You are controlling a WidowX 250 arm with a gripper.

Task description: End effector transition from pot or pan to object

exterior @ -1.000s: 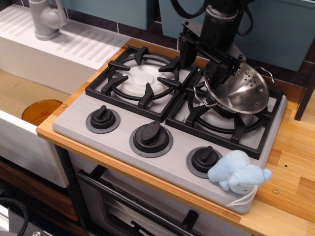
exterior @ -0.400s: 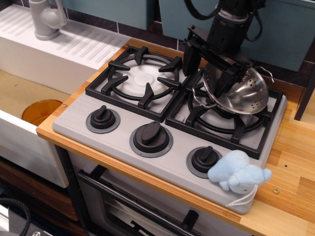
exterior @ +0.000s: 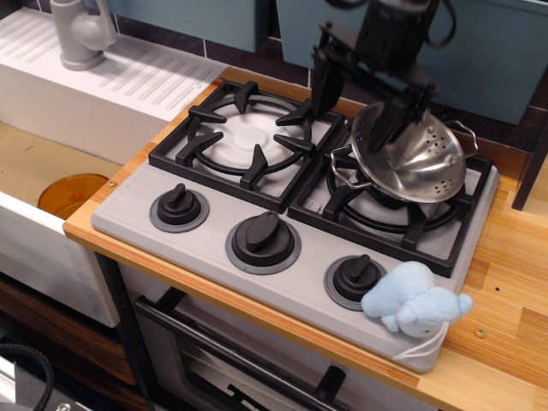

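My black gripper point(exterior: 355, 124) hangs over the back of the right burner, its jaws spread wide and holding nothing. One finger point(exterior: 321, 81) stands left of the silver colander point(exterior: 424, 158); the other finger point(exterior: 396, 116) is over its left rim. The colander rests tilted on the right burner grate point(exterior: 428, 235), with one wire handle at the front left and one at the back right. The light blue plush toy point(exterior: 415, 300) lies on the stove's front right corner, its white tag hanging over the edge, well in front of the gripper.
The grey stove top point(exterior: 137, 214) has a left burner grate point(exterior: 248, 137) and three black knobs point(exterior: 263, 240) along the front. A sink with an orange dish point(exterior: 73, 193) and a grey faucet point(exterior: 81, 30) lie to the left. The wooden counter point(exterior: 505, 300) extends right.
The gripper has risen and its jaws have spread wider, letting go of the colander's rim. The colander has settled slightly on the grate. The plush toy has not moved.
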